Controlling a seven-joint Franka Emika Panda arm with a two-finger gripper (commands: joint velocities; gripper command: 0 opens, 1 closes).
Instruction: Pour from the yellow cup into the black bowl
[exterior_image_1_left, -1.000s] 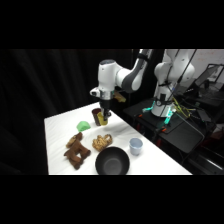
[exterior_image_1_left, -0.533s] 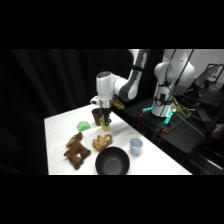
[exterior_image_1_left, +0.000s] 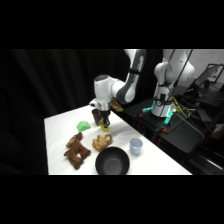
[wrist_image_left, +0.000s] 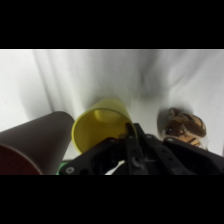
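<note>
In the wrist view the yellow cup (wrist_image_left: 100, 129) lies just ahead of my gripper (wrist_image_left: 130, 132), its open mouth facing the camera. The black linkage comes to a point at the cup's right rim, and the jaws look pinched on that rim. From the side, the gripper (exterior_image_1_left: 104, 122) hangs low over the table's far half with the yellow cup (exterior_image_1_left: 106, 128) under it. The black bowl (exterior_image_1_left: 112, 162) stands at the near edge, well in front of the gripper.
A dark brown cup (exterior_image_1_left: 96, 116) (wrist_image_left: 35, 145) is right beside the yellow one. A small green bowl-like thing (exterior_image_1_left: 83, 125), a brown plush toy (exterior_image_1_left: 76, 150), a tan lump (exterior_image_1_left: 101, 143) (wrist_image_left: 183, 125) and a pale blue cup (exterior_image_1_left: 135, 145) surround the bowl.
The arm has come down, bringing the gripper lower over the table beside the brown cup.
</note>
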